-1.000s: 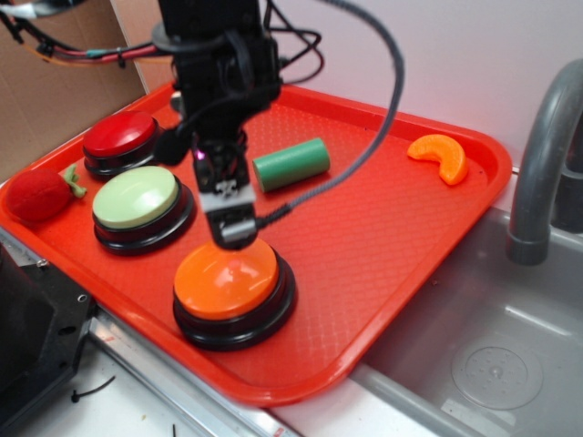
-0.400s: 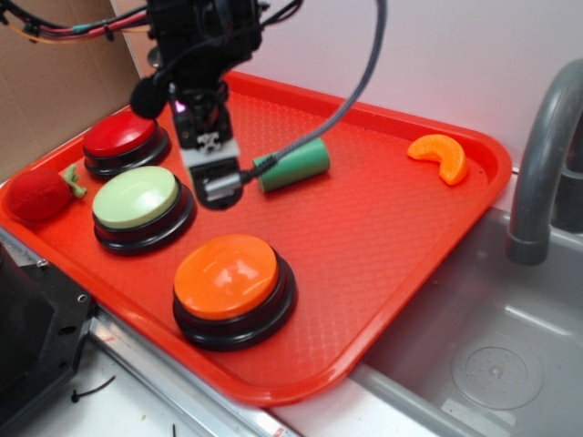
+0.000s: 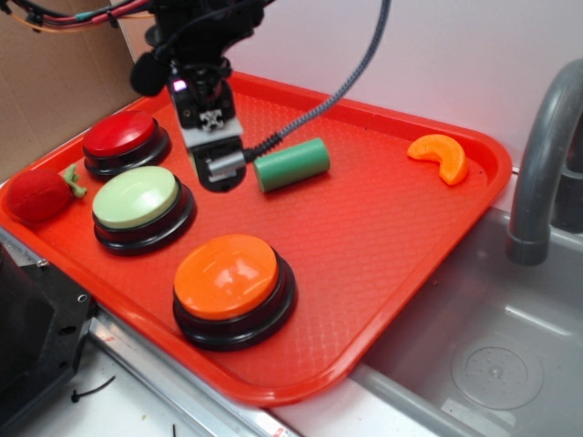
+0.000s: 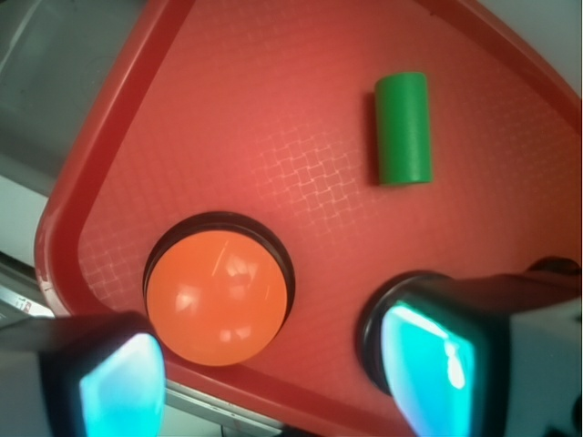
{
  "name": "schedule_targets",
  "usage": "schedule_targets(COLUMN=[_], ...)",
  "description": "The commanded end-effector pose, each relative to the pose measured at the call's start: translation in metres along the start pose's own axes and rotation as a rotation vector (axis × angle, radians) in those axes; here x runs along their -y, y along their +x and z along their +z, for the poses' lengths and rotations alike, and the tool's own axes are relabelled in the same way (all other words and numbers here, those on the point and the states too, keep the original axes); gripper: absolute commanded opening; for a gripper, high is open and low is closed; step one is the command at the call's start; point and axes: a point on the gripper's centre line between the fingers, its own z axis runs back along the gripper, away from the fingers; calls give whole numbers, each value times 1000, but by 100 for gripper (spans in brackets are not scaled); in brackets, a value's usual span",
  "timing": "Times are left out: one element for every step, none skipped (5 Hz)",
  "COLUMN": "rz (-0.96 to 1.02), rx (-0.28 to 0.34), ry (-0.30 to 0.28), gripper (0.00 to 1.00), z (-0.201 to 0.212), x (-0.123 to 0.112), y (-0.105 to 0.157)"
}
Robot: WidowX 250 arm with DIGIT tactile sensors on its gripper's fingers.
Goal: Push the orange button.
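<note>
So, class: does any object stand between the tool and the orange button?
Nothing visible does. The tool hangs above bare tray, and the orange button sits uncovered nearer the front edge; the green cylinder lies off to one side.

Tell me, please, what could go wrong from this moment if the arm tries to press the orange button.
1. The gripper hangs above the tray, between the green button and the green cylinder, not over the orange button. A straight descent would likely miss it.
2. The green button is close beside the gripper; a small sideways error might press that one.
3. The cable runs near the cylinder and may nudge it.
</note>
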Motion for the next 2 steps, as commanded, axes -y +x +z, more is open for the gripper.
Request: schedule_targets(rz=[32, 68], rx=[63, 57], ry=[-15, -21], gripper=[100, 100], z=[27, 28], x=[-1, -6], y=[-4, -13])
